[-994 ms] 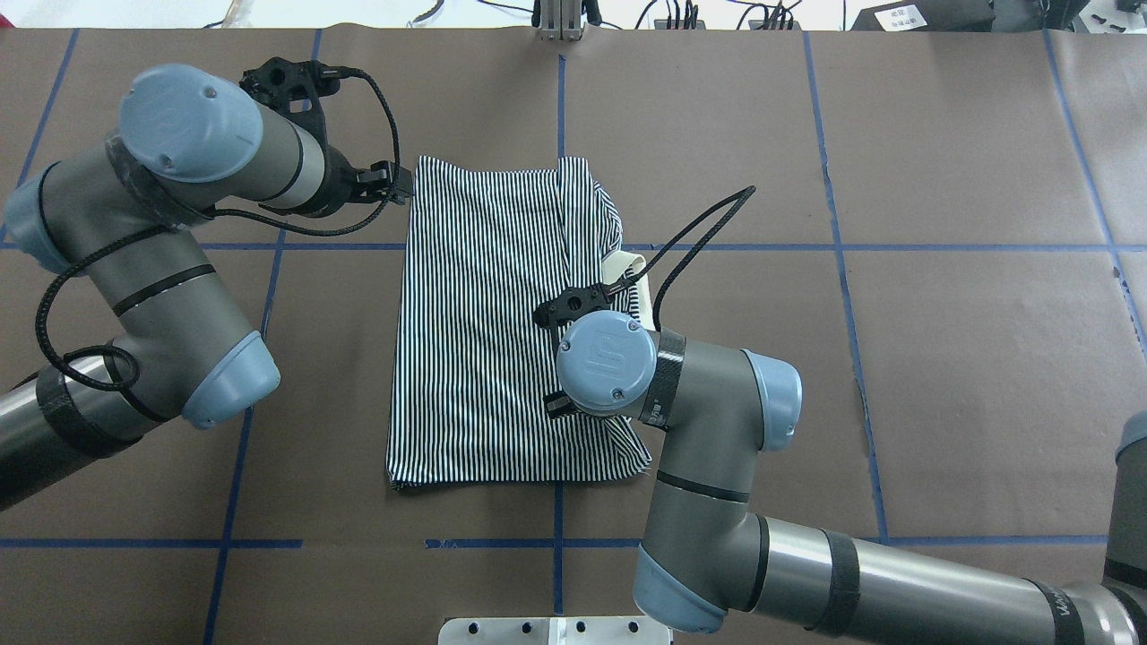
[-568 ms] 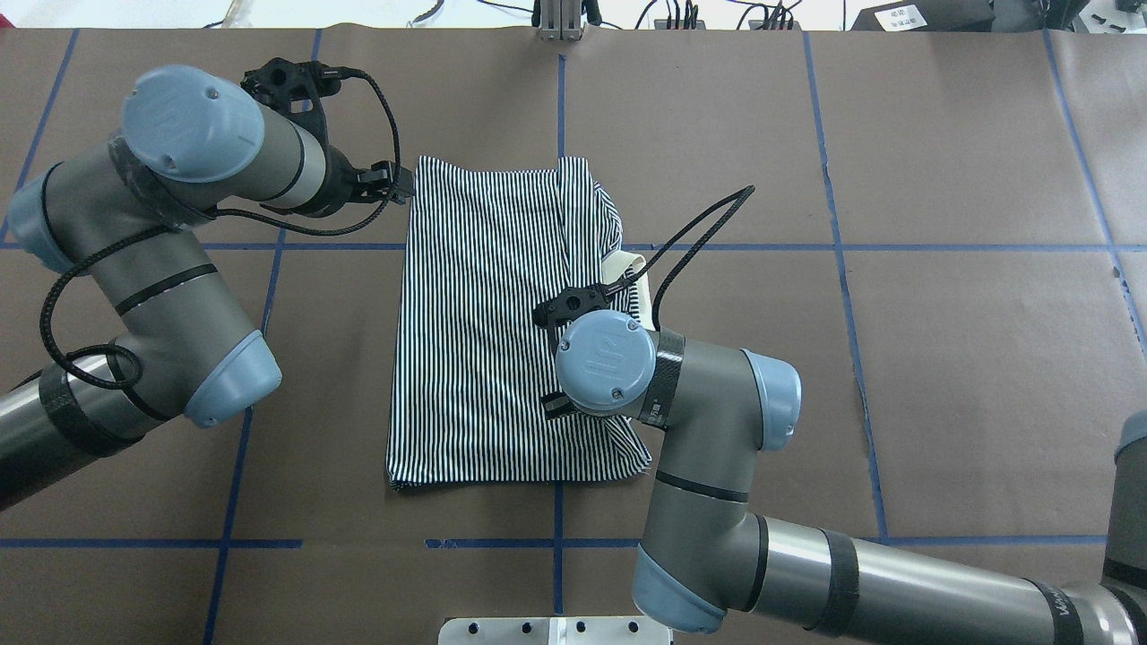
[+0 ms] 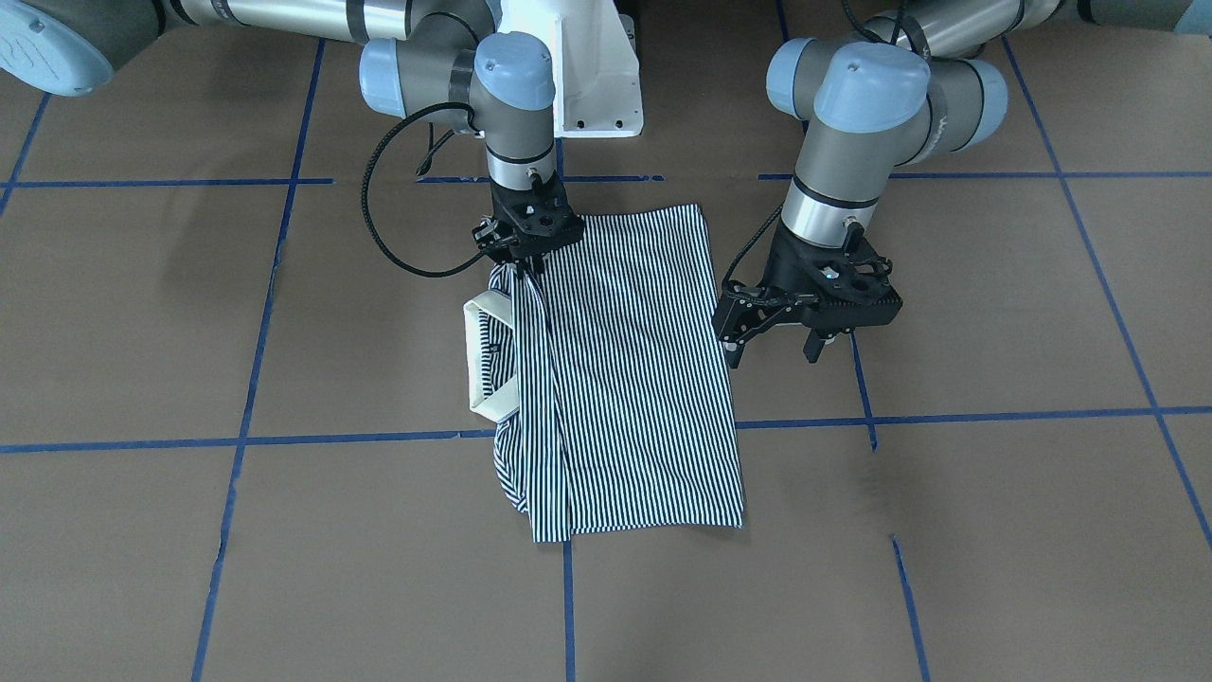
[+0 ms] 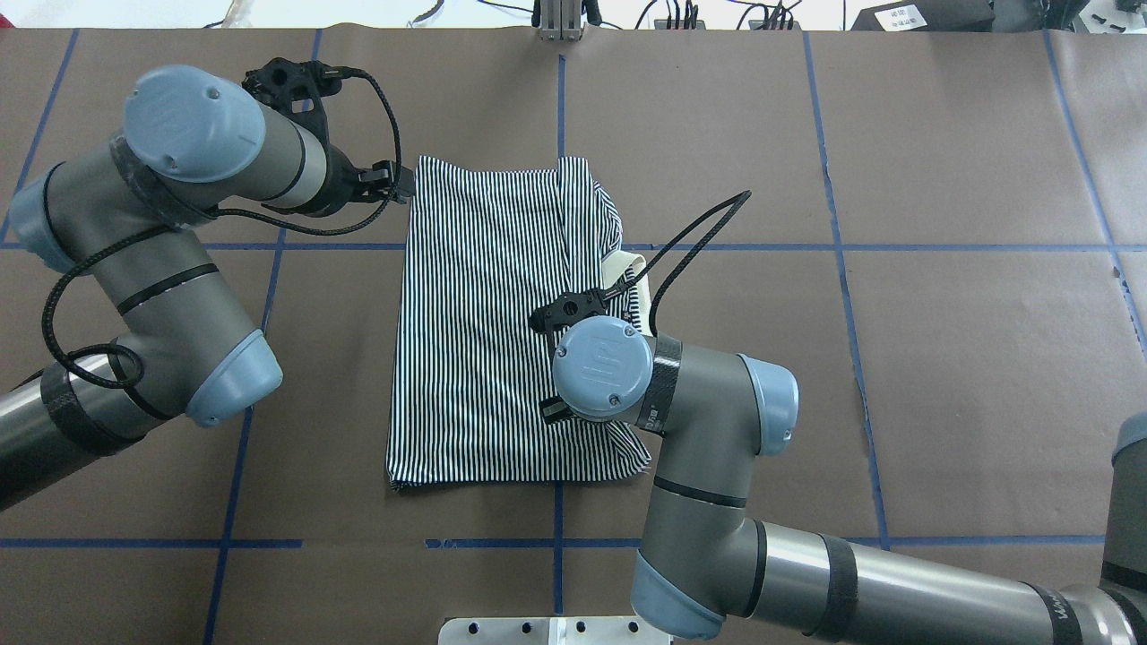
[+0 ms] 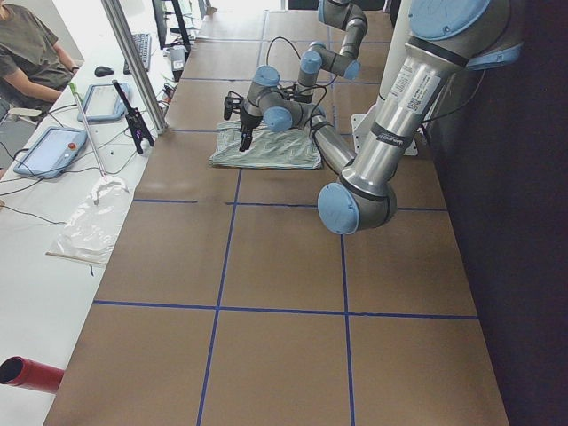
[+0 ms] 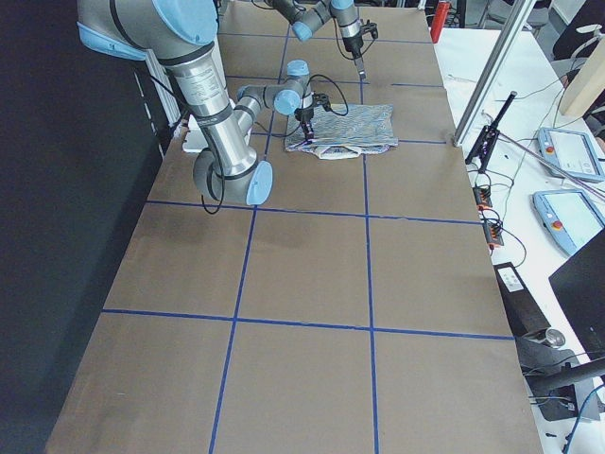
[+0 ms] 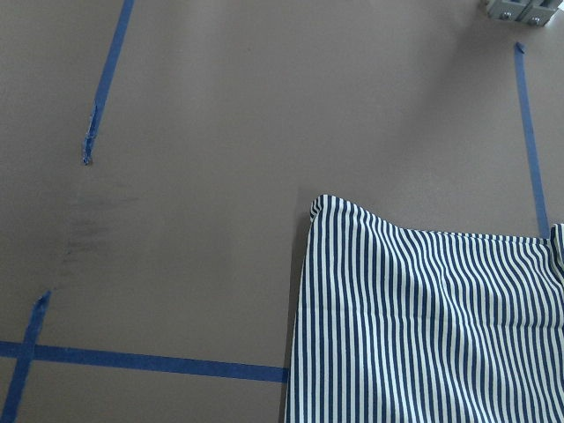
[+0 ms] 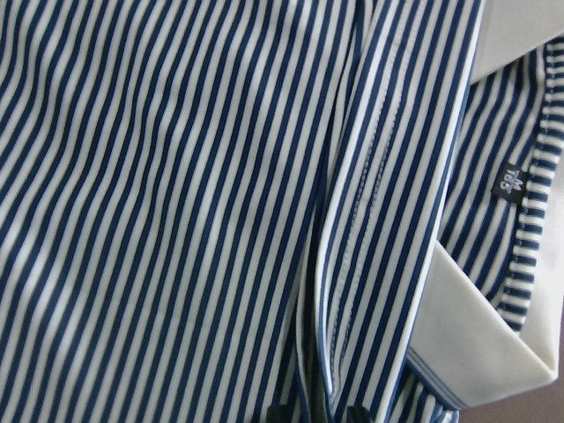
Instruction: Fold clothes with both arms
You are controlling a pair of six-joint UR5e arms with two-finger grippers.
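Lying on the brown table point(image 3: 947, 530) is one shirt point(image 3: 634, 379) with thin dark blue and white stripes. It is folded into one long shape and sits flat in the middle of the table, between the two robot arms. Blue tape lines point(image 3: 379, 439) cross the table, and one of them runs under the shirt.

One cream collar point(image 3: 485, 360) sticks out from the shirt's edge on the right arm's side. One tiny dark label point(image 8: 511, 185) shows just inside the collar in the right wrist view. Stripes fill most of that view.

The right arm point(image 4: 717, 403) reaches over the shirt. The right gripper point(image 3: 519, 273) points straight down near the collar. Its two fingers are still a little apart around a fold of the shirt, and the cloth rises a little up to them.

The left arm point(image 4: 161, 269) is on the other side. The left gripper point(image 3: 774, 352) hangs just beside the shirt's long edge, above the bare table. Its two fingers point(image 3: 734, 352) are spread wide apart with nothing between them, and they do not touch the shirt.

One white base point(image 3: 592, 85) stands at the robot's end of the table. One person point(image 5: 31, 53) sits at a desk well away from the shirt.
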